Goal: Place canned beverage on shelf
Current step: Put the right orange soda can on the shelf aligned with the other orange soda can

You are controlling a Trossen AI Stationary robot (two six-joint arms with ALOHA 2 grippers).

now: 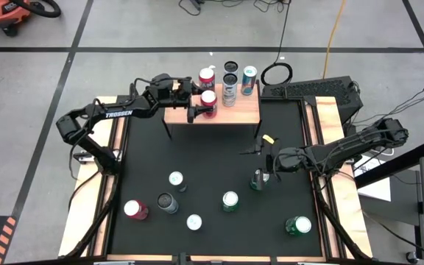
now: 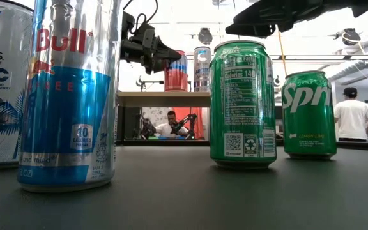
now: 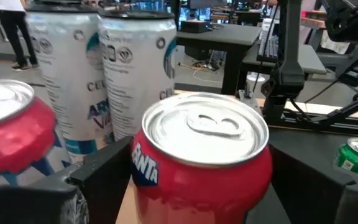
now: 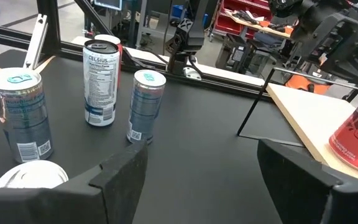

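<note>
A red Fanta can (image 3: 201, 158) stands on the shelf (image 1: 235, 112). The left gripper (image 1: 201, 103) reaches around it, fingers (image 3: 101, 171) let go. The right gripper (image 1: 265, 163) hovers over the desk (image 1: 205, 165), fingers spread and empty.

Glossy metal cans (image 1: 208, 101) stand on the pale matt wood shelf (image 1: 246, 113).

In my left wrist view the Fanta can (image 3: 201, 165) is cut off below, its base hidden between my fingers (image 3: 98, 180). A second red can (image 3: 11, 134) runs off the edge. In my right wrist view only a corner of the shelf (image 4: 309, 121) shows
</note>
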